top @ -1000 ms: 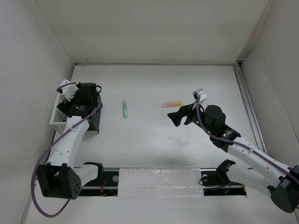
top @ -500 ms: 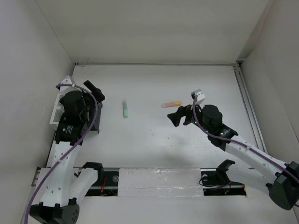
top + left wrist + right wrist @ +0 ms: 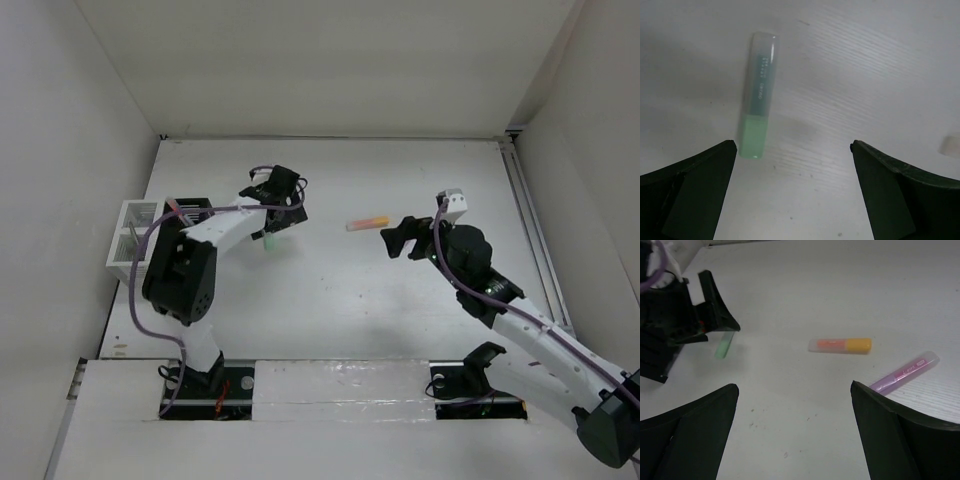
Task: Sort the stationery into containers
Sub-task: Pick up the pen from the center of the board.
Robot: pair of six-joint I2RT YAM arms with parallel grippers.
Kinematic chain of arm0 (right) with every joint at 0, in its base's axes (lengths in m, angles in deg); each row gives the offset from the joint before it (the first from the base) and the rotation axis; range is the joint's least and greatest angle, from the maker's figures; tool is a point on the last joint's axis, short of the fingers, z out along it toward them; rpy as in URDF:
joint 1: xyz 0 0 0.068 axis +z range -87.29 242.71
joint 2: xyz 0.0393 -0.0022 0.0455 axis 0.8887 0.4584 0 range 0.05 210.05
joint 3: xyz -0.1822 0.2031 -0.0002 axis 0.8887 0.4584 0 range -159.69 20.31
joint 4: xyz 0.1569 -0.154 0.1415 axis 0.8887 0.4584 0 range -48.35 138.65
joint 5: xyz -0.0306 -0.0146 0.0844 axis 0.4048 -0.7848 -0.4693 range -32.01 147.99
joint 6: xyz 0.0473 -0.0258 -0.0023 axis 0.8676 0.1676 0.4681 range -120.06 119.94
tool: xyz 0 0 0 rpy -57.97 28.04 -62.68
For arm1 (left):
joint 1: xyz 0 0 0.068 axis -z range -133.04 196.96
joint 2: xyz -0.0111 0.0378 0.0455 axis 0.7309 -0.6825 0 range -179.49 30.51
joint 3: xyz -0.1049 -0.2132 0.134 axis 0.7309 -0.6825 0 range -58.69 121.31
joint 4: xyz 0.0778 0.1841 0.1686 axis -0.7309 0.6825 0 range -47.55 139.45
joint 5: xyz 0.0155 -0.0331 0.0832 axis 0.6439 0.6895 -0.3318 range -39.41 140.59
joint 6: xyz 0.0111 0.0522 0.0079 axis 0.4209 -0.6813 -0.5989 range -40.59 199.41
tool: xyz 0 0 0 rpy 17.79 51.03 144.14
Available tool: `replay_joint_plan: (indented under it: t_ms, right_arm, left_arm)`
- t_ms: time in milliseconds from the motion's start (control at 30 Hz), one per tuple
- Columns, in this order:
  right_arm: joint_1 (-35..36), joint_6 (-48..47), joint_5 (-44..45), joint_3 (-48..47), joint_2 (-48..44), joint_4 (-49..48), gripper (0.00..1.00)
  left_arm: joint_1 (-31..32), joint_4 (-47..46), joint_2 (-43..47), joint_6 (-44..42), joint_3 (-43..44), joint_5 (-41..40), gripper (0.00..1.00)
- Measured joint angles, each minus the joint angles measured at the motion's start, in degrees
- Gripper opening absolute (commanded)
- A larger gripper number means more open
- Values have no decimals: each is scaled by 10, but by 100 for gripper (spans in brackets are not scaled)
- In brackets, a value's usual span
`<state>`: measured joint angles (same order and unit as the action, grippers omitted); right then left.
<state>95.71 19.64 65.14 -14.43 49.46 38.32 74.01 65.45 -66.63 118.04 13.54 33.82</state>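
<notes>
The white tabletop is smooth, so anything nudged on it is likely to slide or roll. The white slatted organiser box with two compartments stands at the tabletop's left edge, well apart from the loose stationery. Each carry is therefore long, and a weak pinch could drop its load on the way.

The left fingers are spread wide and empty above the stubby translucent green highlighter, which lies flat on the tabletop. It sits close to one finger rather than centred in the gap. Descending from here, that finger could land on it or shove it aside.

The right fingers are also spread wide and empty, over bare tabletop. The stubby orange-and-pink highlighter lies ahead of them, lengthwise across the gap, so closing without a wrist turn would catch only its ends. The thin translucent purple pen lies just beside one right finger and could be knocked away.
</notes>
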Motion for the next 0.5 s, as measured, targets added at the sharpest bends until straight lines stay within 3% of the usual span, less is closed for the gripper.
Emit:
replay_joint_plan:
  t_ms: [167, 333, 500]
  right_arm:
    - [0, 0, -4, 1, -1, -1, 100]
    - [0, 0, -18, 1, 14, -8, 100]
    - [0, 0, -26, 1, 25, -10, 100]
  left_arm:
    - [-21, 14, -86, 25, 4, -22, 99]
    - [-36, -2, -85, 26, 8, -30, 99]
    - [-66, -31, -87, 10, 8, -10, 93]
